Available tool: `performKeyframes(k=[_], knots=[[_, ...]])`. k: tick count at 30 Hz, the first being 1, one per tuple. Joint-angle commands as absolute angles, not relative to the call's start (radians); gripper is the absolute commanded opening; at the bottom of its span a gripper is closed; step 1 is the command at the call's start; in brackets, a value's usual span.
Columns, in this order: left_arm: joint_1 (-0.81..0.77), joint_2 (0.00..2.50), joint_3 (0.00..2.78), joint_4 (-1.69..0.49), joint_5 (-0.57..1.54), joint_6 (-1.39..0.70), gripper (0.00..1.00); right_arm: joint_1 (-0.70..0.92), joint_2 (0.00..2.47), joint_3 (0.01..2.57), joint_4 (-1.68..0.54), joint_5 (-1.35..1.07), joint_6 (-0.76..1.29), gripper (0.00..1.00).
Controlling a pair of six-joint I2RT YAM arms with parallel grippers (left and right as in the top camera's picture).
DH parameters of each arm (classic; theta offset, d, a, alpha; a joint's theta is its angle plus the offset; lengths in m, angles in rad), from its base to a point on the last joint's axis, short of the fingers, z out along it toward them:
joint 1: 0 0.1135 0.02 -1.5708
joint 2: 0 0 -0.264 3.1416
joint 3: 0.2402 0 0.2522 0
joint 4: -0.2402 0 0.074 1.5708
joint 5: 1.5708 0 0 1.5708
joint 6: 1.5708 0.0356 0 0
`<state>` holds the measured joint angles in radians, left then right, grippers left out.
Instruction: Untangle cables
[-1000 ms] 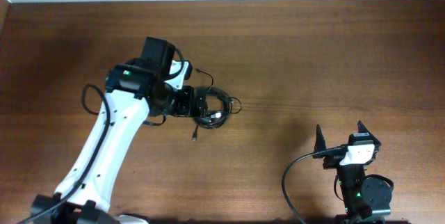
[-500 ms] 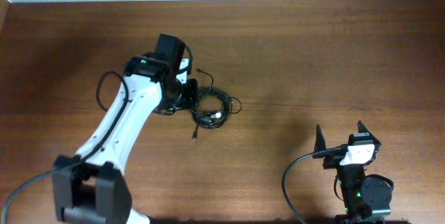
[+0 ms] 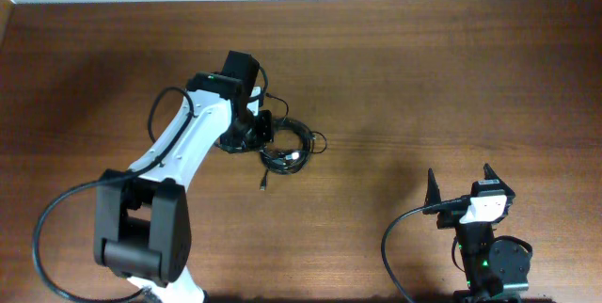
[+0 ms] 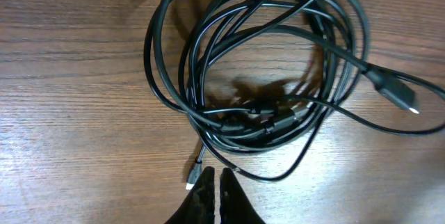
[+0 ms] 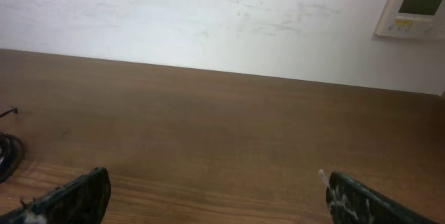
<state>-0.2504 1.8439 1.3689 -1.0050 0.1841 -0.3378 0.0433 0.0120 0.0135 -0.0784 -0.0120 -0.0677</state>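
The cables point(image 3: 290, 147) lie coiled together as a black bundle on the brown table, left of centre, with one plug end point(image 3: 264, 183) trailing toward the front. My left gripper point(image 3: 266, 135) sits at the coil's left edge. Seen from the left wrist, the coil point(image 4: 264, 123) fills the frame, and my left gripper point(image 4: 217, 177) is shut with nothing visible between its fingers. A small plug point(image 4: 194, 175) lies just beside its left fingertip. My right gripper point(image 3: 461, 179) stands open at the front right, far from the cables, and holds nothing point(image 5: 217, 189).
My right arm's own thick black cable point(image 3: 390, 247) loops at the front right. A white wall point(image 5: 208, 15) with a control panel point(image 5: 417, 5) rises behind the table's far edge. A bit of the cables point(image 5: 7, 151) shows at the right wrist view's left edge.
My left jaws have closed from open beside the coil. The left arm's links have swung toward the back and right. The coil and the right arm have not moved.
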Motion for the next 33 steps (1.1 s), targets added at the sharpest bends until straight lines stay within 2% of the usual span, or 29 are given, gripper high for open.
performKeyframes(k=[1, 3, 6, 8, 10, 13, 18, 21, 23, 26, 27, 28, 33], knots=[[-0.256, 1.88, 1.371, -1.006, 0.205, -0.345, 0.07, 0.038, 0.009, 0.006, -0.079, -0.018, -0.072, 0.99], [-0.256, 1.897, 1.371, -1.005, 0.205, -0.344, 0.09, 0.038, 0.009, 0.006, -0.08, -0.018, -0.072, 0.99], [-0.255, 1.909, 1.371, -0.997, 0.2, -0.344, 0.26, 0.038, 0.009, 0.006, -0.079, -0.018, -0.072, 0.98], [-0.255, 1.917, 1.371, -0.981, 0.2, -0.344, 0.41, 0.038, 0.009, 0.006, -0.079, -0.018, -0.072, 0.99], [-0.255, 1.921, 1.371, -0.958, 0.187, -0.344, 0.5, 0.038, 0.009, 0.006, -0.079, -0.018, -0.072, 0.99], [-0.255, 1.921, 1.371, -0.926, 0.176, -0.345, 0.56, 0.038, 0.009, 0.006, -0.08, -0.018, -0.072, 0.98], [-0.256, 1.932, 1.371, -0.871, 0.175, -0.345, 0.56, 0.038, 0.009, 0.006, -0.08, -0.018, -0.072, 0.99], [-0.255, 1.962, 1.371, -0.864, 0.175, -0.344, 0.52, 0.038, 0.009, 0.006, -0.08, -0.018, -0.072, 0.99], [-0.255, 1.991, 1.371, -0.838, 0.175, -0.345, 0.46, 0.038, 0.009, 0.006, -0.079, -0.018, -0.072, 0.99], [-0.255, 2.019, 1.371, -0.831, 0.179, -0.345, 0.22, 0.038, 0.009, 0.006, -0.08, -0.018, -0.072, 0.99], [-0.256, 2.028, 1.371, -0.836, 0.179, -0.345, 0.03, 0.038, 0.009, 0.006, -0.079, -0.018, -0.072, 0.99], [-0.256, 2.036, 1.371, -0.847, 0.179, -0.344, 0.0, 0.038, 0.009, 0.006, -0.079, -0.018, -0.072, 0.99], [-0.249, 2.001, 1.404, -0.868, 0.213, -0.343, 0.0, 0.038, 0.009, 0.006, -0.08, -0.018, -0.072, 0.99]])
